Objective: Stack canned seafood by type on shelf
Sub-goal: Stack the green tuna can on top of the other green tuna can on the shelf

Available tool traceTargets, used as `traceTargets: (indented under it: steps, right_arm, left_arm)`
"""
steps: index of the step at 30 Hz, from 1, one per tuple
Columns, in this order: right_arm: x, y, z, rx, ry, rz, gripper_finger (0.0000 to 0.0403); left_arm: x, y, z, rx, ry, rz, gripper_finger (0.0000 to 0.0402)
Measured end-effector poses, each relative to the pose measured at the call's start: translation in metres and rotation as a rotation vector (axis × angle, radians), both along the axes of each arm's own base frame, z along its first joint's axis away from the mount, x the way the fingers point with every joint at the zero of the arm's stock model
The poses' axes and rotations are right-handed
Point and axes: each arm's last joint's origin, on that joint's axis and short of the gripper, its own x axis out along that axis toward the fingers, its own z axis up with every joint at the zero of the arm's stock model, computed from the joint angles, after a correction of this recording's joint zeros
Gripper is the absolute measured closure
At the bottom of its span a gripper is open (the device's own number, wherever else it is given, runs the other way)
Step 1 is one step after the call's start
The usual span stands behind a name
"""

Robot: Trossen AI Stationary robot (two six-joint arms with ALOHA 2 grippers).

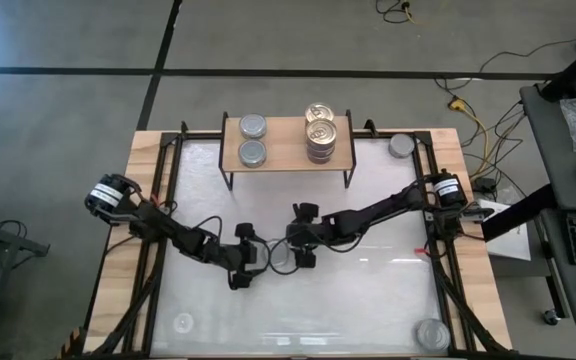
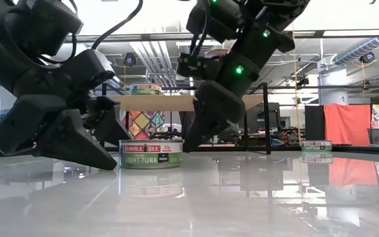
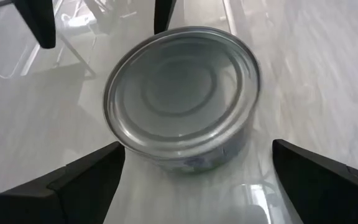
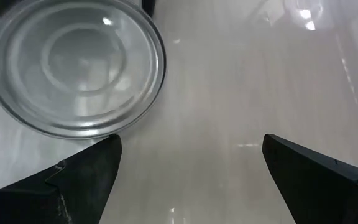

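A: The white table (image 1: pixel 298 300) stands on a grey floor crossed by dark tape lines, with the shelf (image 1: pixel 286 148) at its far edge. Where is the tin in play?

B: A silver-lidded tuna tin (image 3: pixel 182 99) sits upright mid-table, between the two arms. The left gripper (image 1: pixel 246 262) has its fingers spread, empty, with the tin just ahead of them. The right gripper (image 1: pixel 301 240) is also spread and empty, the tin off beside one finger.

A: So the left looks better lined up. And the shelf?

B: Two silver tins (image 1: pixel 253 139) on its left, a gold-lidded stack (image 1: pixel 320 135) right.
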Motion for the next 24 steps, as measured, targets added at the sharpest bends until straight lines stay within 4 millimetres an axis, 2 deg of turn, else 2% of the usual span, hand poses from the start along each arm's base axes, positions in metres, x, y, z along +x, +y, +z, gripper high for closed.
traceTargets:
  steps: [10,15,24]
  right_arm:
    - [0.007,0.002,-0.009,0.003,-0.044,0.024,0.0022]
    - [0.01,0.0,-0.013,-0.006,-0.063,0.015,0.0022]
    - [0.015,-0.001,-0.009,-0.027,-0.085,0.014,0.0022]
  left_arm:
    - [0.004,0.002,-0.001,0.077,-0.031,-0.062,0.0013]
    - [0.006,0.003,-0.001,0.061,-0.032,-0.066,0.0013]
    - [0.008,0.003,0.0,-0.115,-0.057,0.003,0.0011]
